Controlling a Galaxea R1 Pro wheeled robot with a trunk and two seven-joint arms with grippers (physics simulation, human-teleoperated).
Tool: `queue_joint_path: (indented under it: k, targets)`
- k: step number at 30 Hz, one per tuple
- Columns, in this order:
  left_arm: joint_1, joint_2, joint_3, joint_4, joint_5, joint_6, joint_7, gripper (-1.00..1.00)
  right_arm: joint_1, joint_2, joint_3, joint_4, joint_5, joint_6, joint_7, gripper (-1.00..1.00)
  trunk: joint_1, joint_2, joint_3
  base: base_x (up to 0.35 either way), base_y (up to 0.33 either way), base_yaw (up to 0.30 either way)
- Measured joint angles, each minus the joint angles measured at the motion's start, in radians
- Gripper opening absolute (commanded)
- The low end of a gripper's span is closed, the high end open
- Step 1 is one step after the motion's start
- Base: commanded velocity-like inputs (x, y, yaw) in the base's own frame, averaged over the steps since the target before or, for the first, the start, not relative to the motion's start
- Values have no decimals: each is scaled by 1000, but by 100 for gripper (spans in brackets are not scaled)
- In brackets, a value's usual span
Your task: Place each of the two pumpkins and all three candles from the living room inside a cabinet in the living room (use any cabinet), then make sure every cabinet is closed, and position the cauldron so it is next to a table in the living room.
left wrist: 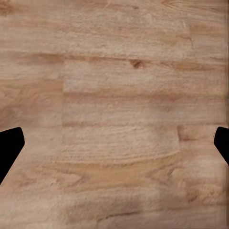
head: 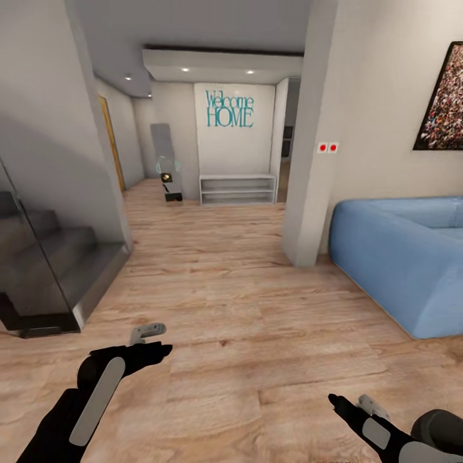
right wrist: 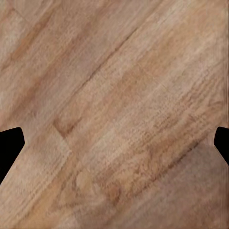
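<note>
At lower frame, the left pincer [head: 153, 341] and right pincer [head: 350, 406] hung released and empty over bare wooden floor [head: 257, 334], near a blue sofa [head: 405, 257]; pumpkins, candles, cabinet unsighted, so progress could not be judged.

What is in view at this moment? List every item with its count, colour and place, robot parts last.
Floor: one, light brown wood planks, across the whole room.
Sofa: one, blue, at the right by the wall.
Picture: one, dark frame, on the right wall above the sofa.
Wall switches: two, red, on the pillar left of the sofa.
Lettering: one, teal "Welcome HOME", on the far white wall.
Shelf unit: one, pale grey, low, under the lettering.
Staircase: one, dark grey with a glass side panel, at the left.
Left gripper: one, black with grey pads, above the floor, fingers apart.
Right gripper: one, black, low at the right, fingers apart.
</note>
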Motion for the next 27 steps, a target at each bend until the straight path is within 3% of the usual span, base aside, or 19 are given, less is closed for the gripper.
queue_joint_path:
  k: [27]
  targets:
    - [0, 0, 0, 3, 0, 0, 0, 100, 0, 0, -1, 0, 0, 0, 0, 100, 0, 0, 33, 9, 8, -224]
